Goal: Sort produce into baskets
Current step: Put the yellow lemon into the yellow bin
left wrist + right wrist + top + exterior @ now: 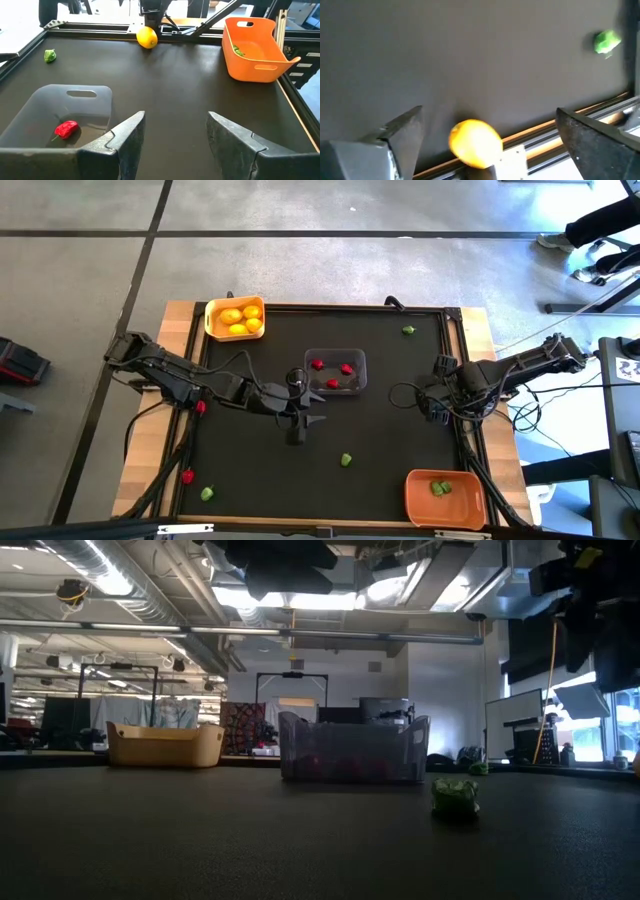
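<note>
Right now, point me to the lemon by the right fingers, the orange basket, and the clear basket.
lemon (475,142): right wrist view, middle of its yellow skin.
orange basket (260,67): left wrist view, on its near outer wall.
clear basket (336,357): high view, on its far rim.

Grey concrete floor (300,210), ceiling ducts (130,590)

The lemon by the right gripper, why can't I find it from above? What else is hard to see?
- Lemon: high view, hidden under the right gripper; right wrist view, blurred.
- Orange basket: left wrist view, its wall hides most of the green pieces inside.
- Clear basket: low view, red pieces are dim smudges behind its wall, uncountable.
- Left gripper: low view, cut off by the top edge.
</note>
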### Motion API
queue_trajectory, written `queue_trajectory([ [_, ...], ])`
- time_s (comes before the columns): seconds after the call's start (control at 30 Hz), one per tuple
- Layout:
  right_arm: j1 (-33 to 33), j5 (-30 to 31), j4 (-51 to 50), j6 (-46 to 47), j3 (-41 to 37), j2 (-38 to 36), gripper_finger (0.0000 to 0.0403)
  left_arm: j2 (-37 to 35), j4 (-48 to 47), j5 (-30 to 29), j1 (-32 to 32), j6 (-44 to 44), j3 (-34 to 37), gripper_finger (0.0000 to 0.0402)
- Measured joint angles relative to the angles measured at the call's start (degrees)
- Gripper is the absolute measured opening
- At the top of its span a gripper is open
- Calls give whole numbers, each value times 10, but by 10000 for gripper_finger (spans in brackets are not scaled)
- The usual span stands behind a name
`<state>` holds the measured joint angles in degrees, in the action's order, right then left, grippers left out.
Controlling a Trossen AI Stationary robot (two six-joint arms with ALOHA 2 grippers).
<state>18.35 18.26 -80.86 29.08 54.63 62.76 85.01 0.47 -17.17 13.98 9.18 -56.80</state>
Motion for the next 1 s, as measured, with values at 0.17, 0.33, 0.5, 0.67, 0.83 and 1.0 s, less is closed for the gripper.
queue_trajectory([
  [0.17,0,-35,2,-9,0,0,391,0,1,0,0,1,0,205],
  [0.33,0,-13,-6,-42,0,7,381,0,1,0,1,1,0,205],
  [0.5,0,-24,-25,-73,0,37,368,0,1,0,3,1,0,205],
  [0.67,0,-35,-31,-106,0,73,351,0,1,0,3,1,0,205],
  [0.83,0,-43,-30,-142,0,107,333,0,1,0,3,-1,0,205],
  [1.0,0,-68,-16,-163,-45,124,315,0,1,0,3,-2,0,205],
])
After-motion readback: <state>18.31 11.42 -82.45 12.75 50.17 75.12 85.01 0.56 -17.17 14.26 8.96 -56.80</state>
